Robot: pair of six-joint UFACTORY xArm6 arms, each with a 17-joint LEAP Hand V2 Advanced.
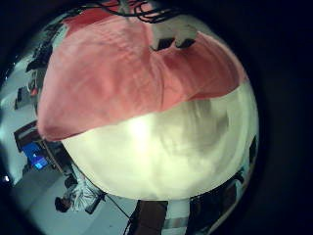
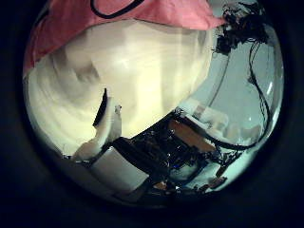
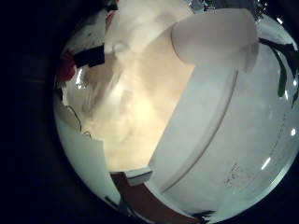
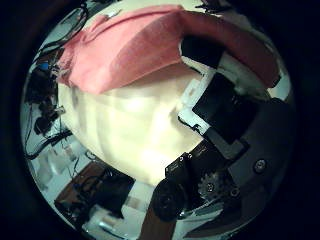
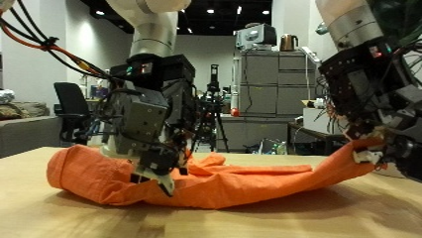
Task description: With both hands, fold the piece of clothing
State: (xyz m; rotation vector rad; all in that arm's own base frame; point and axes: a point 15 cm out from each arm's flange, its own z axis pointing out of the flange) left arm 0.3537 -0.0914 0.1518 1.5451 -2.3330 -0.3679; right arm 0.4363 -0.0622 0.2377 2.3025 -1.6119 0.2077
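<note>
An orange piece of clothing (image 5: 251, 183) lies bunched in a long heap across the wooden table (image 5: 330, 213). My left hand (image 5: 148, 139) hangs over its thicker end, fingers relaxed and pointing down, their tips touching the cloth. At the other end my right hand (image 5: 369, 99) has fingers curled on a corner and holds it raised off the table. The left palm views show the cloth (image 1: 127, 69) (image 2: 123, 19) close by, beside bare table (image 1: 156, 147). In the right thumb side view the cloth (image 4: 130, 50) runs away from my own fingers (image 4: 220, 100).
Bare tabletop (image 5: 79, 218) stretches in front of the cloth to the near edge. Behind the table stand an office chair (image 5: 68, 104) and metal cabinets (image 5: 270, 99), well away from both hands.
</note>
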